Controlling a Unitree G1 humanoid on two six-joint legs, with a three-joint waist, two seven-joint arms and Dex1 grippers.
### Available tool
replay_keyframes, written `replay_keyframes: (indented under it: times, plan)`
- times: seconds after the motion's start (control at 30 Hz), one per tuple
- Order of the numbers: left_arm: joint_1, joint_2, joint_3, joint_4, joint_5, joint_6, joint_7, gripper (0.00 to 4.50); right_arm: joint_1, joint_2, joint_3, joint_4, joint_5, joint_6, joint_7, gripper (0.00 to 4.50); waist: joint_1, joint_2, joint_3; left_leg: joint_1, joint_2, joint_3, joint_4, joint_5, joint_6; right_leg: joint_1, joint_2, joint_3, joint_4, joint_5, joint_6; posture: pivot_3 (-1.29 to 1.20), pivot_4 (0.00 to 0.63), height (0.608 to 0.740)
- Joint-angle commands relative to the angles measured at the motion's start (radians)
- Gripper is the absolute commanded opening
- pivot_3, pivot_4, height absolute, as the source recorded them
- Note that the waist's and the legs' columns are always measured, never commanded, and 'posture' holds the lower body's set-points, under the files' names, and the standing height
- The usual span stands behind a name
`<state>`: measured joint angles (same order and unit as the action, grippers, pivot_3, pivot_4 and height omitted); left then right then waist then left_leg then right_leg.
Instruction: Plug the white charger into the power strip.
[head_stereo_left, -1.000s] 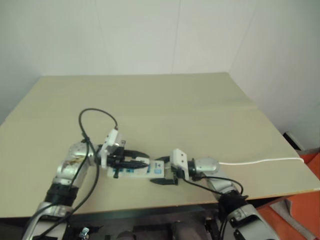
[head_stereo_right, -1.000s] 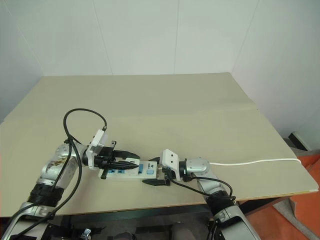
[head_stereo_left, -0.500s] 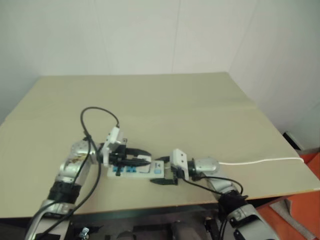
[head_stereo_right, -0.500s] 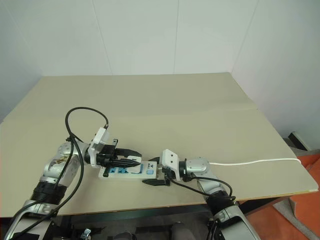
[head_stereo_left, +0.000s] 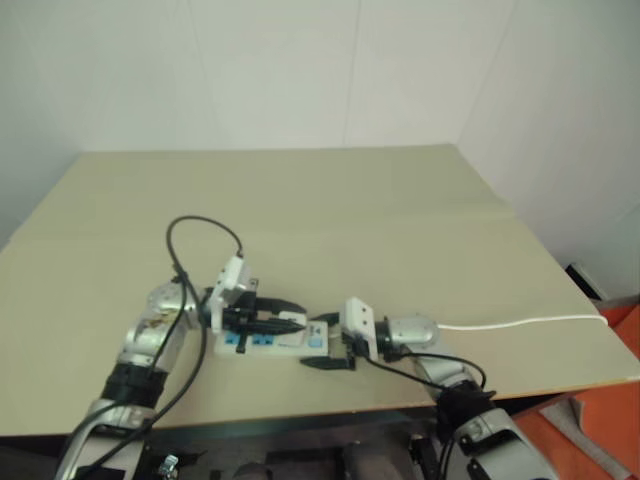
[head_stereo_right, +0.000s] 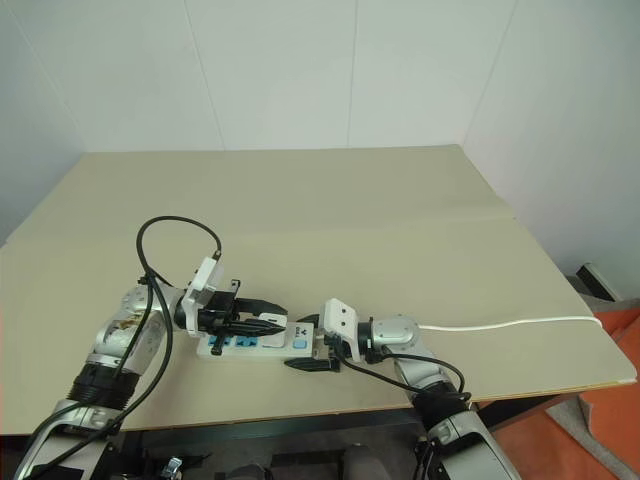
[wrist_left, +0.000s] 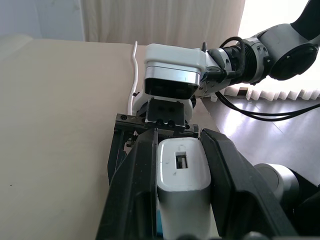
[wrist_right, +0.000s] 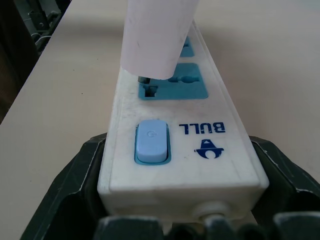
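1. Charger (wrist_left: 182, 172) sits clamped between the left gripper's (wrist_left: 175, 165) black fingers (wrist_left: 132, 185), just above the strip (wrist_right: 175, 130).
2. Its prongs meet the blue socket (wrist_right: 172, 87) next to the switch (wrist_right: 151, 141); how deep they sit cannot be told.
3. Right gripper's (wrist_right: 182, 220) fingers (wrist_right: 65, 195) clasp the strip's switch end, where the cord (head_stereo_left: 520, 322) leaves.
4. Strip lies flat on the desk (head_stereo_right: 350, 200) near its front edge.

Silver-grey jointed metal arms end in white boxy wrist housings (head_stereo_right: 335, 318) with black two-fingered grippers — looping black cable (head_stereo_right: 165, 235) trails the left arm.
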<state>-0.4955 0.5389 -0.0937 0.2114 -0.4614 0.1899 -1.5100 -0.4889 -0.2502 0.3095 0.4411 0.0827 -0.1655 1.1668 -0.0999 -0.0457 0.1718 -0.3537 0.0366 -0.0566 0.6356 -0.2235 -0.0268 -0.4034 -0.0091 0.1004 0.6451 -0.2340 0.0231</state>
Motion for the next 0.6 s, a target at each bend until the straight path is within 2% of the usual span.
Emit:
replay_keyframes:
  times: [0.03, 0.6]
  plan:
    - [-0.008, -0.009, -0.005, -0.003, 0.012, -0.031, -0.002, 1.02, 0.04, -0.011, 0.051, 0.045, -0.048, 0.037, -0.003, 3.42, 0.0, 0.0, 0.0, 0.0, 0.0, 0.0, 0.0, 0.0, 0.0, 0.0, 0.0, 0.0, 0.0, 0.0, 0.0, 0.0, 0.15, 0.74]
    - [0.011, -0.021, -0.011, 0.048, 0.047, -0.096, -0.003, 1.02, 0.047, -0.015, 0.051, 0.034, -0.047, 0.042, -0.005, 3.42, 0.001, 0.0, 0.0, 0.0, 0.0, 0.0, -0.002, 0.0, 0.0, 0.0, 0.0, 0.0, -0.002, 0.0, 0.0, 0.0, 0.15, 0.74]
